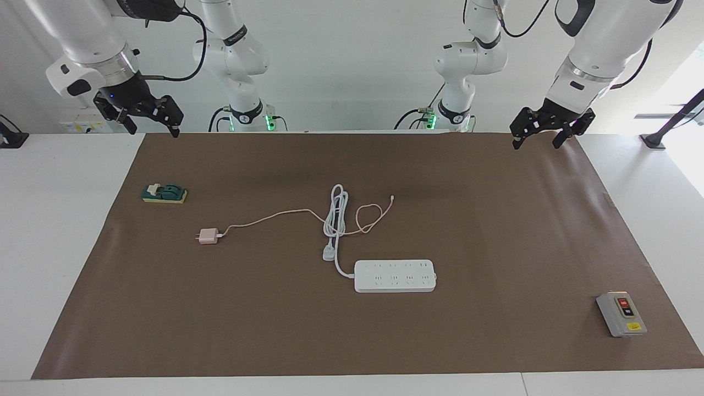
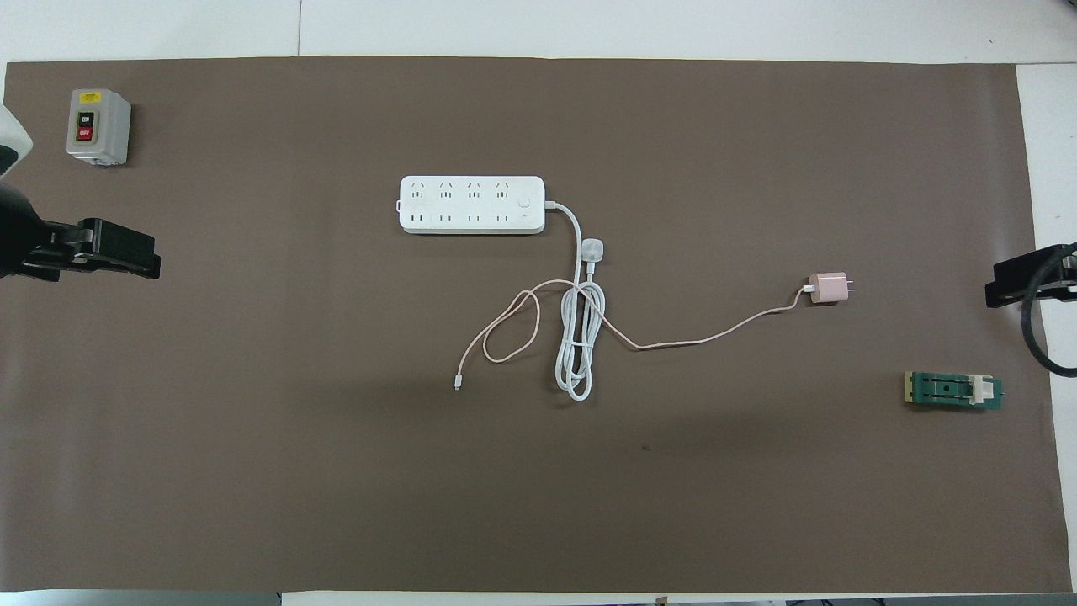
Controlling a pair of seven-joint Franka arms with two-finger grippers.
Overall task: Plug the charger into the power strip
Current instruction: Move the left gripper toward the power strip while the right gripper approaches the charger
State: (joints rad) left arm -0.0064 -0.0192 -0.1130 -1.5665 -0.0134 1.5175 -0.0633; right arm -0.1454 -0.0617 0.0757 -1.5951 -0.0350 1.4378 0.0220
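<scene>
Overhead view crops both pincers, left (image 2: 126, 257) and right (image 2: 1010, 286).

Table: broad white flat tabletop (image 1: 66, 220), its bare surface showing around the mat on every side.
Mat: large brown rectangular sheet (image 1: 495, 231) laid over most of the table, with faint creases toward its edges.
Wall: plain white wall (image 1: 352, 66) past the table's edge at the top of the facing view.
Light: bright daylight at a pale window area (image 1: 682, 93) toward the left arm's end.
Stand: dark slanted bar (image 1: 674, 124) on the white surface near that window.
</scene>
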